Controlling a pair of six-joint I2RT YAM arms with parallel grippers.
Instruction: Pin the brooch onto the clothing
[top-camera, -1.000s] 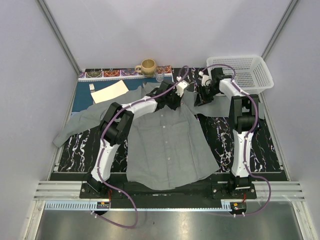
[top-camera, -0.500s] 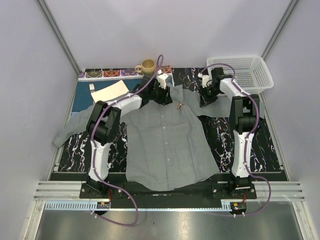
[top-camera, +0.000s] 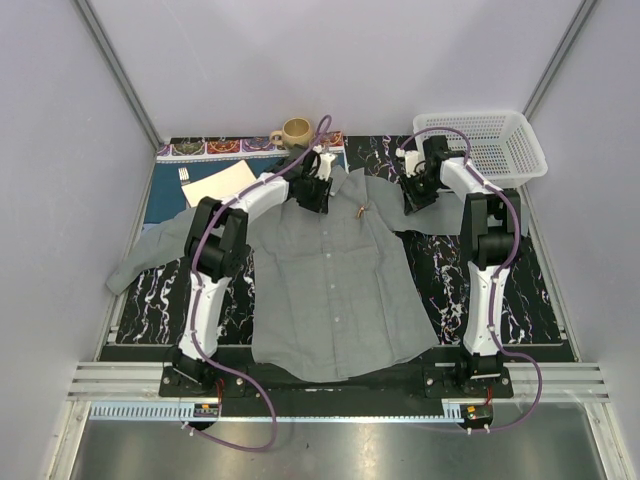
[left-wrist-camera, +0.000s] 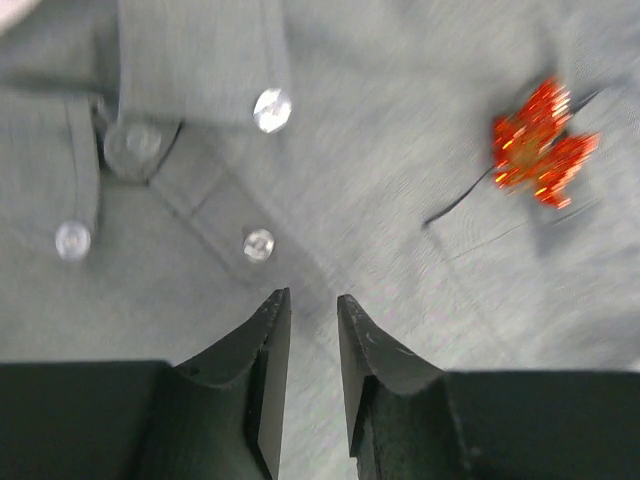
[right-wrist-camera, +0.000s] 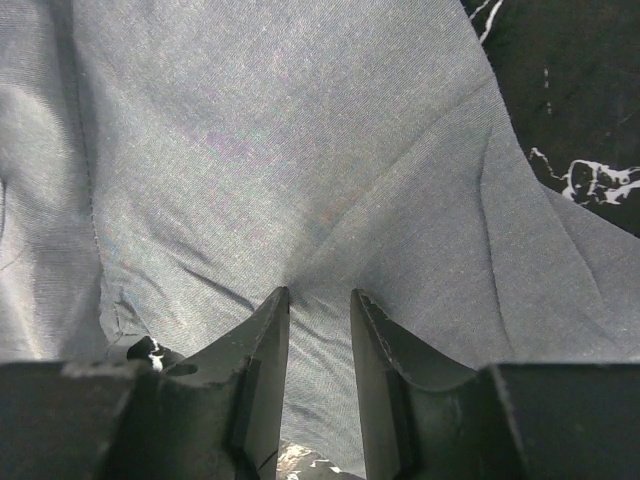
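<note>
Black, white-veined marble-look tabletop (top-camera: 530, 300) inside a booth of plain pale grey walls (top-camera: 60, 150), with a blue patterned placemat (top-camera: 165, 197) at the far left carrying a cream paper napkin (top-camera: 220, 184) and a fork (top-camera: 184, 174), a tan ceramic mug (top-camera: 296, 132) at the back edge and a white plastic lattice basket (top-camera: 535, 165) in the far right corner. Spread front-up across the middle, collar toward the far side, a grey long-sleeved button-up shirt (top-camera: 330, 290). On its chest, just right of the button placket and below the collar, a tiny orange-red glittering flower-like brooch (top-camera: 362, 211); pinned through the cloth or only lying on it, impossible to tell. Left gripper (top-camera: 310, 197) poised over the placket by the collar, black fingers a narrow slit apart with nothing between them, a pale round button (left-wrist-camera: 259, 243) showing just beyond the tips; brooch (left-wrist-camera: 540, 145) ahead and to the right of those tips, near but clear of them. Right gripper (top-camera: 413, 200) down on the sleeve at the robot's right side, well apart from the brooch, fingertips narrowly parted against the cloth with creases converging at the gap; fabric caught or merely pressed, impossible to tell
</note>
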